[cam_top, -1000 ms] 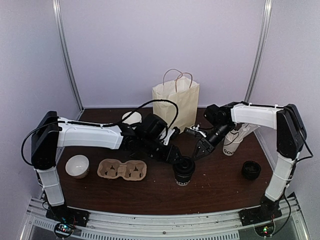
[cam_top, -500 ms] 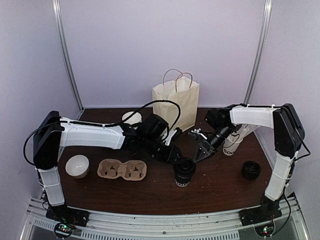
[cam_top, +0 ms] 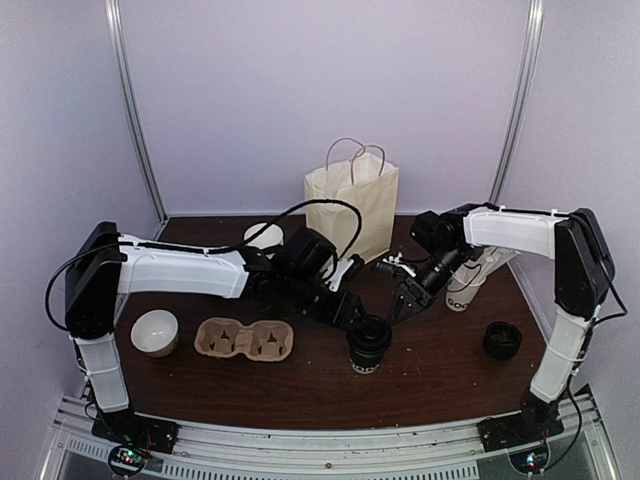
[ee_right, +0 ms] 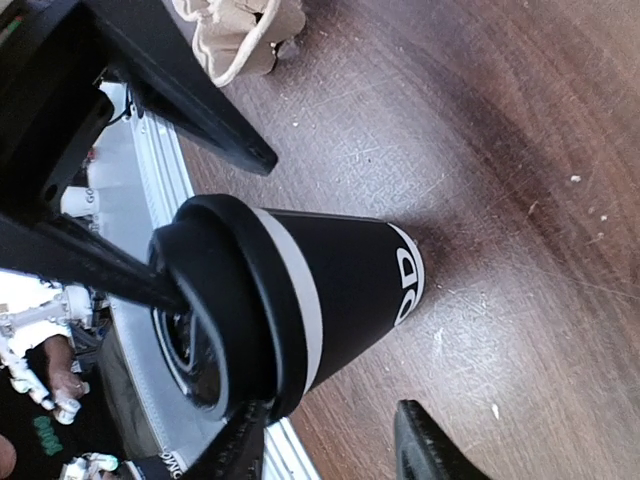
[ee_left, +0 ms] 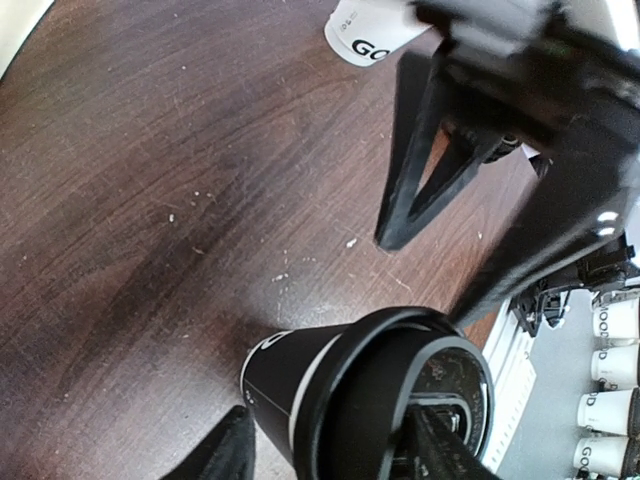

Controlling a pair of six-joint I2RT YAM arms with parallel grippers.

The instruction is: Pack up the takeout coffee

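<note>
Two takeout coffee (cam_top: 368,343) cups, one bag (cam_top: 350,205).

Bright, even, diffuse light from above. Soft shadow on the table (ee_right: 480,200) beside the takeout coffee (ee_right: 340,290), just ahead of right gripper (ee_right: 335,410). Faint sheen on wood ahead of left gripper (ee_left: 330,415). Near fingers (ee_right: 425,445) blurred, dark. Wide-angle stretch at wrist-view edges.
</note>
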